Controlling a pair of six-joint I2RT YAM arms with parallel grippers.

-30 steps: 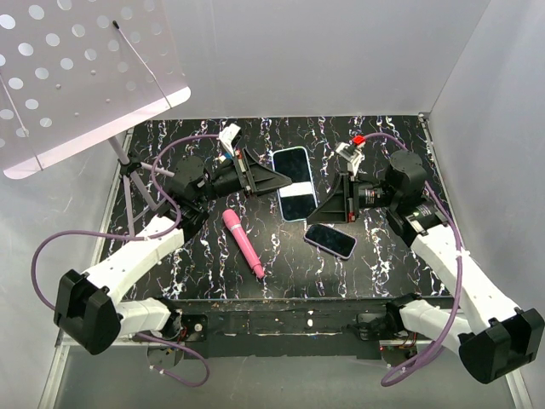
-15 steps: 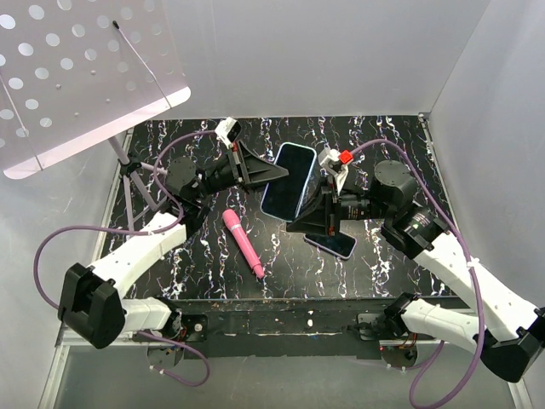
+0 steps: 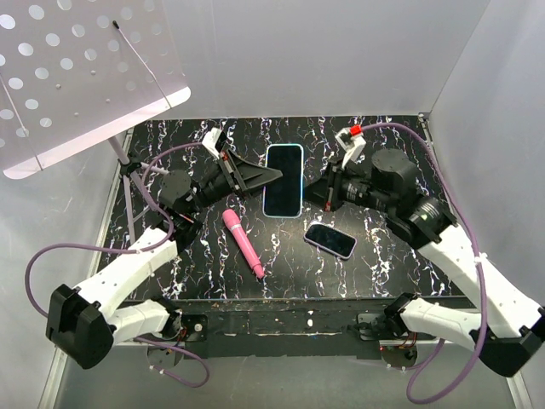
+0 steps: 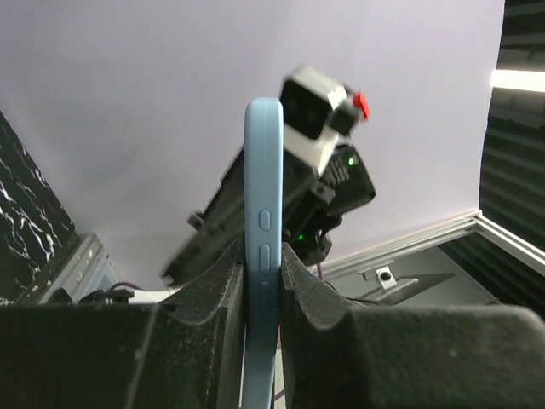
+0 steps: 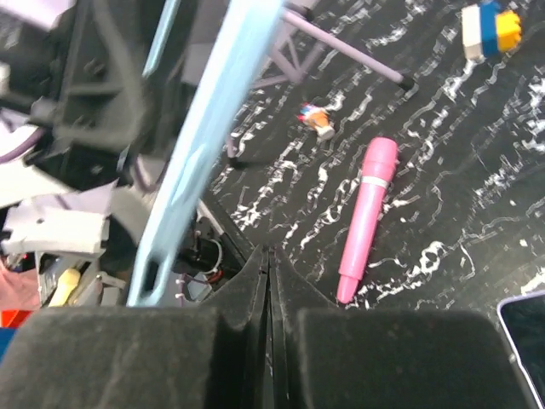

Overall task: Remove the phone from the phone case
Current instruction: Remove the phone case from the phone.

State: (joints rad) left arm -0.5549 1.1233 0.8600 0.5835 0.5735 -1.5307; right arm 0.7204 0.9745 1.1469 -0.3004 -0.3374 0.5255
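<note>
Pink pen (image 3: 243, 244): lies on the black marbled table (image 3: 204, 274), left of centre.
Second phone (image 3: 330, 240): flat on the table, screen up, right of the pen and apart from both arms.
Left gripper (image 4: 262, 274): clamped on one long edge of the blue phone case (image 4: 263, 170), holding it off the table.
Phone (image 3: 283, 183): seated in the case, its dark screen facing the overhead camera, blue rim all round.
Right gripper (image 5: 269, 256): fingers pressed together with nothing between them, tips just beside the case's other long edge; whether they touch it cannot be told.
Perforated board (image 3: 77, 68): on a stand at the far left.
</note>
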